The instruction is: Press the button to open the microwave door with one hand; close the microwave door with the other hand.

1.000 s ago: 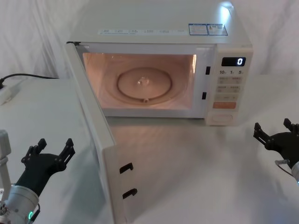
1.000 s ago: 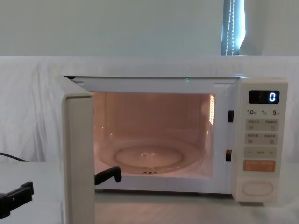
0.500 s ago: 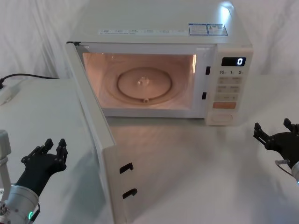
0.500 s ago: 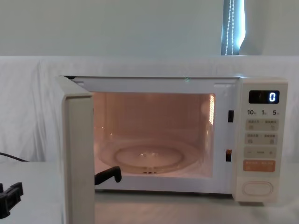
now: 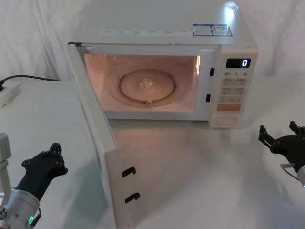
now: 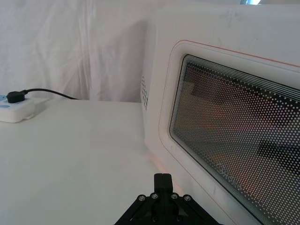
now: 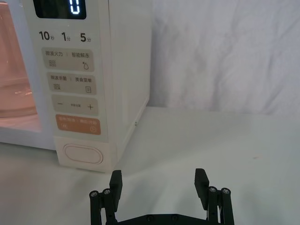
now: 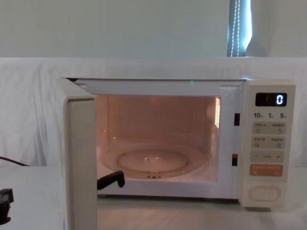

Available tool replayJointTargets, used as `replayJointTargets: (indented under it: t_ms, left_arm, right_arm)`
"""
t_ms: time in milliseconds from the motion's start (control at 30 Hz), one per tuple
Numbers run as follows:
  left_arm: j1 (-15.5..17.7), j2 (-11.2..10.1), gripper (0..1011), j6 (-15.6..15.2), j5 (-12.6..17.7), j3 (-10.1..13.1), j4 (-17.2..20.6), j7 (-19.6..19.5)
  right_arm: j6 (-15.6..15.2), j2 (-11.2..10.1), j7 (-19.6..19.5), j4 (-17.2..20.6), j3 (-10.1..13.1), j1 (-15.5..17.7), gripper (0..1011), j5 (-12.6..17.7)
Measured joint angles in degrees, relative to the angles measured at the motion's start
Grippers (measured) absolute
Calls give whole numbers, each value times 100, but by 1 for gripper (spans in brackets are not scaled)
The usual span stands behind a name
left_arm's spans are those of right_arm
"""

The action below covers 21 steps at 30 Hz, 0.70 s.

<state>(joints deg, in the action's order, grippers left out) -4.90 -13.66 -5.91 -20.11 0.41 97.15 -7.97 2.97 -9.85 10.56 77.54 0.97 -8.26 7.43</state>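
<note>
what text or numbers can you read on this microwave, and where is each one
"0": display atop the control panel
"10", "1", "5": row under the display
"–", "+": key above the orange key
Small labelled keys, orange key text, top stickers, door logo: too small or blurred
The button: blank

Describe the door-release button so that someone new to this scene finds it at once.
Start at the microwave and go to the control panel right of its lit cavity. The button sits lowest there, under the orange key: wide, pill-shaped, cream, unlabelled, bigger than the other keys.
</note>
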Motion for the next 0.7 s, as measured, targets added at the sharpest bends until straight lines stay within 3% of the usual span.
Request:
replayJointTargets:
  t_ms: [367, 700]
  left_arm:
    - [-67, -140, 0, -122, -45, 10, 226, -163]
    - [-414, -594, 0, -594, -441, -150, 991, -461]
  right_arm:
    - [0, 0, 0, 0, 0, 0, 1002, 0]
    - [0, 0, 0, 0, 0, 0, 1002, 0]
